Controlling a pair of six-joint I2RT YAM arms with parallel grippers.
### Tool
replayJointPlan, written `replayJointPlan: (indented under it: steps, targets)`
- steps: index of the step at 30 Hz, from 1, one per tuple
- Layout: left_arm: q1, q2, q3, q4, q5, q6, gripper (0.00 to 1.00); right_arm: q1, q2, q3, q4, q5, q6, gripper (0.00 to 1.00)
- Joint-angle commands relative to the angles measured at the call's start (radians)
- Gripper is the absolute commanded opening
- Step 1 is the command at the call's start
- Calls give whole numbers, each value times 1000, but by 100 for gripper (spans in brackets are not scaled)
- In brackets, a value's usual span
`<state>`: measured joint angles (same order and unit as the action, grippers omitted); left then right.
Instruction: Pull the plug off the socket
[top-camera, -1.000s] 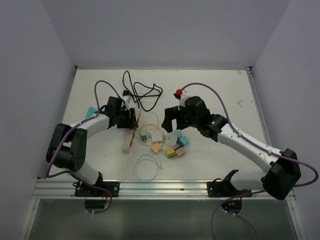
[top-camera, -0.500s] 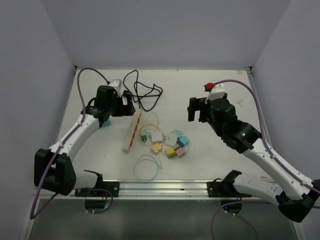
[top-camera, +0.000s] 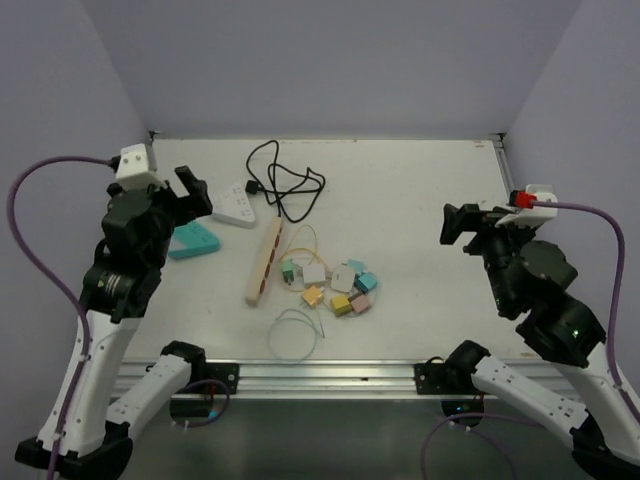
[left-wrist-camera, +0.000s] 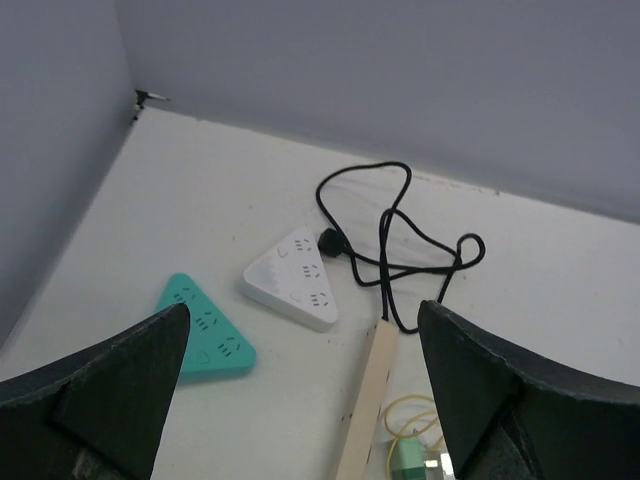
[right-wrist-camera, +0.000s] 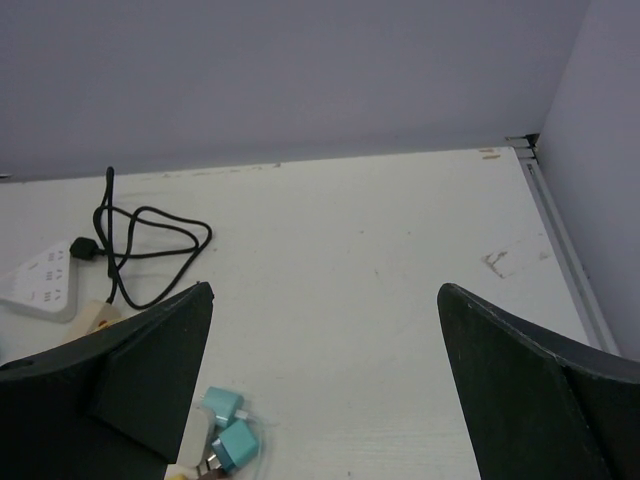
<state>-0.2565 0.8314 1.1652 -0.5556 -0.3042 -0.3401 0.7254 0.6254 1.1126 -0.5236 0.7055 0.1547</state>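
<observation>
A beige power strip (top-camera: 265, 258) lies left of centre, and no plug shows in its sockets. Its black cord (top-camera: 290, 190) coils behind it and ends in a black plug (left-wrist-camera: 330, 241) lying against the corner of a white triangular socket (left-wrist-camera: 295, 278). Several small plug adapters (top-camera: 340, 288) are heaped just right of the strip. My left gripper (top-camera: 165, 205) hangs open high over the table's left side, with nothing between its fingers (left-wrist-camera: 110, 380). My right gripper (top-camera: 478, 225) is open and empty too, raised over the right side (right-wrist-camera: 325, 288).
A teal triangular socket (top-camera: 192, 241) lies left of the white one. A yellow cable loop (top-camera: 300, 243) sits by the adapters, and a thin pale loop (top-camera: 295, 333) lies nearer the front rail (top-camera: 320, 375). Walls close the table on three sides.
The left gripper was half open at the strip's far end; it has opened and the arm has pulled back and up to the left. The right arm has withdrawn from the adapters to the right.
</observation>
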Motion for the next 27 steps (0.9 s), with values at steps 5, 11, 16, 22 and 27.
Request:
replayJointPlan:
  steps: [5, 11, 16, 22, 27]
  targets:
    - [-1, -236, -18, -121, -271, -43, 100, -1, -111, 36, -136, -9, -70, 99]
    - [-1, -357, -10, -205, -368, -50, 100, -1, -236, 30, -194, -20, -78, 99]
    - [-1, -391, 5, -257, -418, -30, 100, -3, -297, 15, -207, -28, -64, 99]
    - [-1, -448, 4, -267, -507, -43, 100, -1, -329, -16, -207, -26, -49, 99]
    - [-3, -482, -6, -251, -582, -57, 100, -1, -316, -39, -182, -46, -34, 99]
